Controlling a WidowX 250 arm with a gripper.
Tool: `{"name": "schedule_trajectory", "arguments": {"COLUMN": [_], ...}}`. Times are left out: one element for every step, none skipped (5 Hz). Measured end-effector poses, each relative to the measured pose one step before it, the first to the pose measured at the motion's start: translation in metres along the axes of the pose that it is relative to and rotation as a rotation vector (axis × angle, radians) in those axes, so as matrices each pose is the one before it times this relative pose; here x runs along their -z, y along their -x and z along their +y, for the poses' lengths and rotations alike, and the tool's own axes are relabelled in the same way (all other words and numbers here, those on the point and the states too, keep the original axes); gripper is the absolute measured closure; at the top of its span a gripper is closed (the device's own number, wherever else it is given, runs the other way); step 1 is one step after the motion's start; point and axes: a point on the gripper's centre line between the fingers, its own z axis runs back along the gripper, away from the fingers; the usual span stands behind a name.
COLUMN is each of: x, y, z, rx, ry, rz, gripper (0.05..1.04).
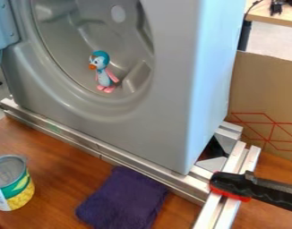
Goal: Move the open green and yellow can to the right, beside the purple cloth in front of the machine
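One folded purple cloth (123,199) and one can (12,190) lie nearest us on the wooden tabletop (58,179); we find the can's green-and-yellow label too blurred to read. One black-and-red handle (229,182) crosses the metal rails (112,154) at right. Beyond, we see one toy bird (103,74) upright inside the round hollow of a grey housing (172,89). Behind it at right stands one cardboard sheet (262,89) with red lines. Whether the tool is apart or together, we cannot tell.
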Motion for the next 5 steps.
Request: {"name": "schedule_trajectory", "arguments": {"x": [0.00378,0.00266,-0.00221,0.00009,0.00757], "y": [-0.00442,-0.00975,-0.00477,-0.00559,-0.00617], "z": [0.00058,0.00082,0.00815,0.00975,0.00139], "rx": [0.0203,0.0277,-0.0143,-0.0177,0.0010], "ry": [-0.1021,-0.0566,0.0129,0.0510,0.0349], "rz": [0.0249,-0.0253,-0.0033,-0.0652,-0.0078], "gripper": [0.083,0.083,0.083,0.083,0.083]}}
